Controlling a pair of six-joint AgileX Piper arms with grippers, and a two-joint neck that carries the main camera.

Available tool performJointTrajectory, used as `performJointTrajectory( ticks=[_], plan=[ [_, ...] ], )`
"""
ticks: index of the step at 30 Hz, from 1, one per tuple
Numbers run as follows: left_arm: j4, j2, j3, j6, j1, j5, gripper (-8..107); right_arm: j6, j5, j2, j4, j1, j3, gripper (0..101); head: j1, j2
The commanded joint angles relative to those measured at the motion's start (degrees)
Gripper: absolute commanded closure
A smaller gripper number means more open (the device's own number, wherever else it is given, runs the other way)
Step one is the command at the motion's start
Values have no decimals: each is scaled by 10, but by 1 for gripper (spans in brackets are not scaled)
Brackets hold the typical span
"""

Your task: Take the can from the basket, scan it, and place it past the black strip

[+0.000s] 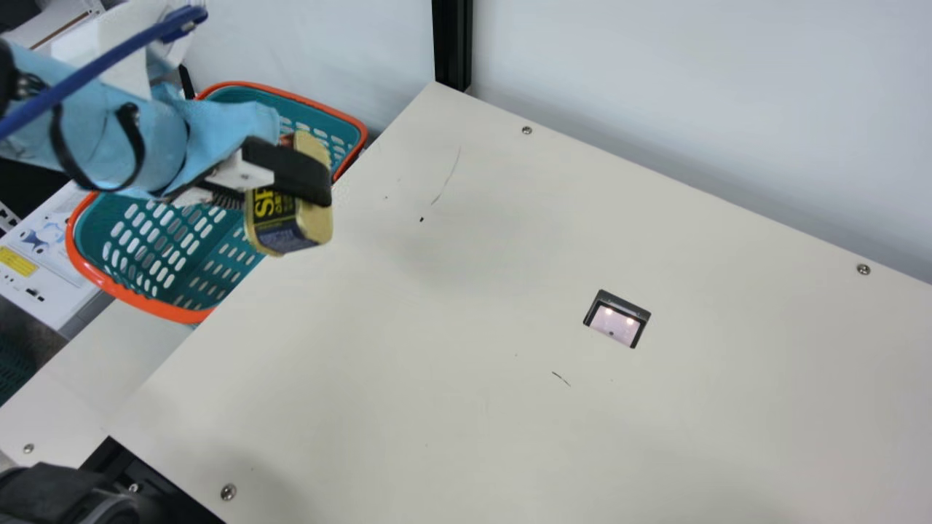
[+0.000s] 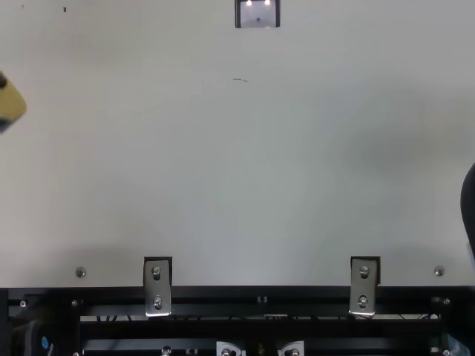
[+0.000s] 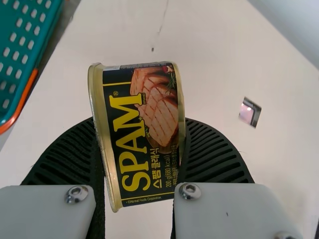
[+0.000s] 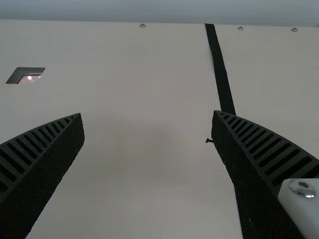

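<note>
Can [image 1: 280, 229] of meat, gripped between the ribbed fingers of the left tool [image 3: 139, 124], hangs tilted above the edge of the tabletop [image 1: 437, 378], just beside the basket [image 1: 171, 313]. The pick appears complete, the first of three stages. The scan looks yet to be made: the scanner window [image 1: 615, 324] lies well apart from the can, farther in across the tabletop. Also left is the set-down past the black strip [image 4: 219, 69], on the far side of the scanner window from the basket. The right tool [image 4: 147, 117] waits with fingers spread and nothing between them.
</note>
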Motion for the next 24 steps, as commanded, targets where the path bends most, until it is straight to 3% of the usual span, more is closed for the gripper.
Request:
performJointTrajectory(
  ticks=[1,24],
  plan=[
    [-6,8,14,6,-10,30,89,0,0,0,0,0,0,0,-20,7],
    [-218,44,67,-44,-71,30,89,0,0,0,0,0,0,0,-20,7]
  ],
)
